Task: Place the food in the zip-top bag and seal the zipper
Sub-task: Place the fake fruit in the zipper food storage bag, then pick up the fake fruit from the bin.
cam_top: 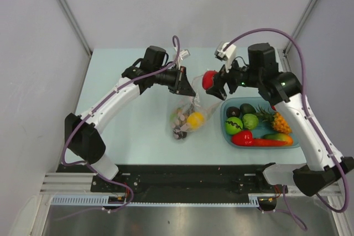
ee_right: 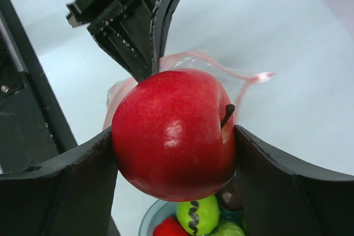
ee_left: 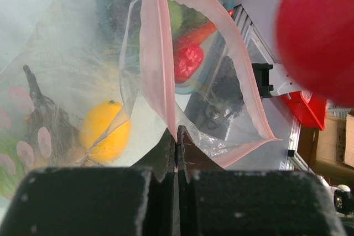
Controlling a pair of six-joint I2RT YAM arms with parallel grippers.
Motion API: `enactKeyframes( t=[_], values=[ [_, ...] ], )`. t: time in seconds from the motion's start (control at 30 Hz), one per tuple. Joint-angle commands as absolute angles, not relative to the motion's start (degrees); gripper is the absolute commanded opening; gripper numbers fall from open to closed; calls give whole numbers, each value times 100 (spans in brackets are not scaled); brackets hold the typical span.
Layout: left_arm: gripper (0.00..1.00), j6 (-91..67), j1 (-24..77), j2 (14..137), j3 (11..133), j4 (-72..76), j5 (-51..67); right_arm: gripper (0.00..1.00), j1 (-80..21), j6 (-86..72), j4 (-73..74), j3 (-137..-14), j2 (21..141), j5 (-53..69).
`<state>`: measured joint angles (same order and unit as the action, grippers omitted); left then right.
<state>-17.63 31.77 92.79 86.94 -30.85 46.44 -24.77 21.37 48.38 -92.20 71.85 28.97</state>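
Food: how much of it do we log as bagged?

We count at least two pieces inside the zip-top bag point(cam_top: 187, 109): a yellow lemon point(cam_top: 194, 119) and a brown grape cluster point(cam_top: 178, 116). Something dark lies below them, and we cannot name it.

Where is the bag?

It hangs to the left of the light blue tray point(cam_top: 223, 115), over the counter point(cam_top: 127, 131), lifted by its mouth edge. We cannot tell whether its bottom rests on the counter.

State of the left tool point(ee_left: 177, 136)?

It is pressed together, pinching one point of the zipper point(ee_left: 152, 53). The rest of the pink strip bows out in a loop, so we record the mouth as open.

And the right tool point(cam_top: 214, 85)?

It is clamped on a red apple point(ee_right: 171, 134), one finger on each flank. The apple is held up near the mouth, outside it.

What do we list as outstanding?

The tray holds the larger share:
- a pineapple point(cam_top: 278, 121)
- a red pepper point(cam_top: 241, 138)
- two green fruits point(cam_top: 233, 125)
- a dark piece point(cam_top: 247, 109)
- an orange-red piece at the near rim

In our judgement the task is under halfway. The apple goes in next, the tray pieces follow, and the zipper must then be pressed closed across its full width. None of that seal is made.

Any risk noted?

We judge the film thin and slack, and the apple looks broad against the opening. It may catch the lip instead of passing through.
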Motion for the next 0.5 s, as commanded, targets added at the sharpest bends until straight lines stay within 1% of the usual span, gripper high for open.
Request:
enactKeyframes(
  t=[0.0, 0.03, 0.07, 0.1, 0.2, 0.23, 0.27, 0.37, 0.43, 0.47],
  values=[
    [0, -1802, 3208, 8956, 8657, -2839, 4562, 68, -2838, 1959, 4561, -8852, 7418, 2954],
    [0, -1810, 3217, 8947, 8631, -2830, 4553, 88, -2987, 2021, 4562, -8781, 7418, 2866],
    [0, -1811, 3217, 8930, 8605, -2821, 4553, 95, -3040, 2048, 4570, -8737, 7427, 2622],
    [0, -1802, 3217, 8921, 8596, -2839, 4553, 100, -3041, 2004, 4579, -8771, 7435, 2567],
    [0, -1767, 3217, 8903, 8587, -2883, 4518, 100, -2630, 1776, 4710, -8929, 7392, 2750],
    [0, -1758, 3217, 8912, 8587, -2892, 4518, 100, -2141, 1723, 4763, -8964, 7374, 2908],
    [0, -1758, 3208, 8912, 8587, -2892, 4535, 100, -1910, 1644, 4807, -9000, 7357, 3153],
    [0, -1732, 3208, 8947, 8648, -2927, 4562, 100, -899, 1801, 5167, -9070, 7365, 3304],
    [0, -1714, 3217, 9008, 8718, -2979, 4570, 100, -424, 2336, 5536, -9027, 7400, 3226],
    [0, -1679, 3208, 9026, 8745, -3006, 4579, 100, 187, 2555, 5642, -8948, 7409, 3199]
  ],
)
